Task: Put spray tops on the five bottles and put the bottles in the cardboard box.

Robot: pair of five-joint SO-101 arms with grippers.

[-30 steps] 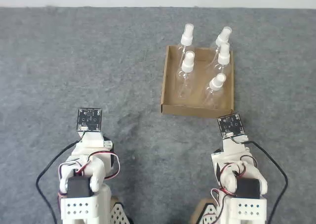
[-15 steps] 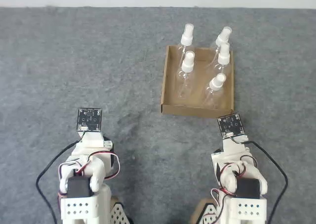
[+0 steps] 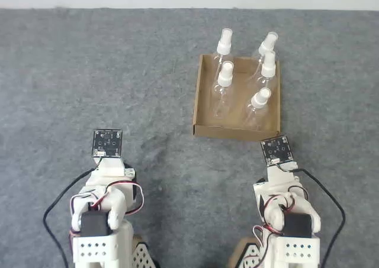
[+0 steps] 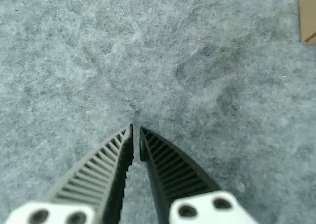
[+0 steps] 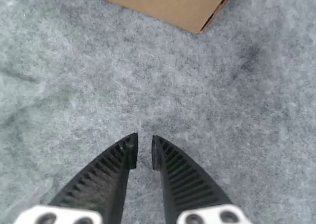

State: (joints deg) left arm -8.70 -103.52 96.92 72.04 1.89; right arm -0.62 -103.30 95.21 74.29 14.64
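Note:
The cardboard box [image 3: 235, 132] lies on the grey carpet right of centre in the high view. Several clear bottles [image 3: 222, 90] stand upright inside it, each with a white spray top [image 3: 225, 73]. The left arm [image 3: 107, 179] is folded back at the near edge, well to the left of the box. Its gripper [image 4: 136, 127] is shut over bare carpet with nothing in it. The right arm [image 3: 278, 185] is also folded back, just in front of the box's near right corner. That arm's gripper [image 5: 144, 137] is shut and holds nothing, with the box wall [image 5: 163, 1] a short way ahead.
Grey carpet [image 3: 118, 73] covers the table, with wide free room left of the box. A box corner [image 4: 308, 16] shows at the edge of the left wrist view. Cables [image 3: 331, 203] loop beside both arm bases.

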